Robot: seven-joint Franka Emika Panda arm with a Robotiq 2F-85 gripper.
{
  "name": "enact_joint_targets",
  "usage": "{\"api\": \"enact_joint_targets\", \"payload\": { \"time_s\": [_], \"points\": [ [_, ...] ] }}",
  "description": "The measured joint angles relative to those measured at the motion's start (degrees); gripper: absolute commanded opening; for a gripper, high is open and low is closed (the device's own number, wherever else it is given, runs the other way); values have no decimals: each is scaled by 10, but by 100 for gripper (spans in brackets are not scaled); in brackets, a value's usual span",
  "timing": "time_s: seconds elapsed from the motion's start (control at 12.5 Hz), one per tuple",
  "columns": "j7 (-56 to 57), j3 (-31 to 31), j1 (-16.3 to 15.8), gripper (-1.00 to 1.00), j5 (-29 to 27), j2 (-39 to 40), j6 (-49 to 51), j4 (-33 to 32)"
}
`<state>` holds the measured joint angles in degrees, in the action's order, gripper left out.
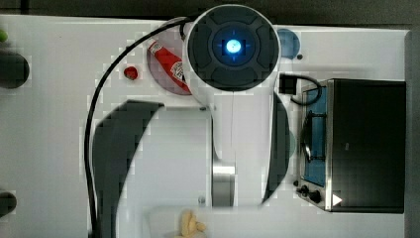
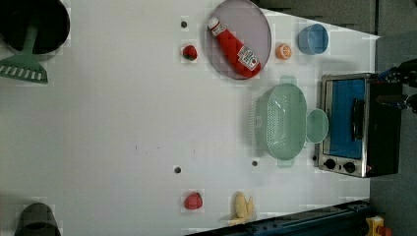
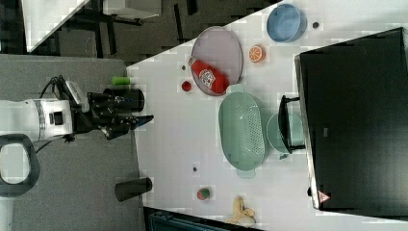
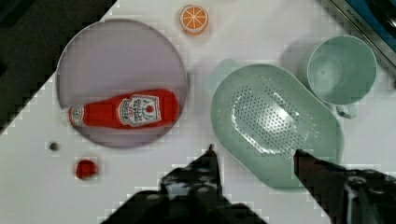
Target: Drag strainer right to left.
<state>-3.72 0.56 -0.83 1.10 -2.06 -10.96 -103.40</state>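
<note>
The black two-fingered gripper [image 4: 254,151] is hanging above the white table [image 2: 123,123] with its fingers [image 4: 209,161] spread apart and nothing between them, and in the wrist view it is looking down over the near rim of the pale green oblong plastic strainer [image 4: 275,123]. The strainer is sitting flat on the table with its perforated centre facing up. In the left view it is lying just beside the silver toaster oven with the blue door [image 2: 351,125], on the left view's left of it, and the round mint-green mug [image 2: 317,126] is standing between the two, touching or nearly touching the strainer's long side. Beyond the strainer, a red ketchup bottle [image 4: 123,111] is lying on its side on a round grey plate [image 4: 116,56]. A small red strawberry [image 4: 87,168] is resting on the table near that plate, and half an orange [image 4: 193,19] is lying just past it. Farther off, in the left view, a blue bowl [image 2: 312,39] is standing near the oven's corner, and a second strawberry [image 2: 193,200] and a bunch of yellow bananas [image 2: 243,206] are lying at the table's opposite edge.
</note>
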Motion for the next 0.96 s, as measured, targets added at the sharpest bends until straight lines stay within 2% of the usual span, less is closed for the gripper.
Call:
{"api": "enact_joint_targets", "payload": {
  "time_s": [0.16, 0.24, 0.4, 0.56, 0.72, 0.96],
  "points": [
    [0, 0, 7, 82, 4, -134, 115, -134],
    [0, 0, 12, 99, 2, -203, 141, -181],
    [0, 0, 21, 100, 2, -307, 133, -216],
    [0, 5, 17, 100, 4, -364, 98, -214],
    [-10, 10, 19, 100, 8, -358, -8, -216],
    [-65, 15, 21, 100, 6, -231, -134, -247]
  ]
}}
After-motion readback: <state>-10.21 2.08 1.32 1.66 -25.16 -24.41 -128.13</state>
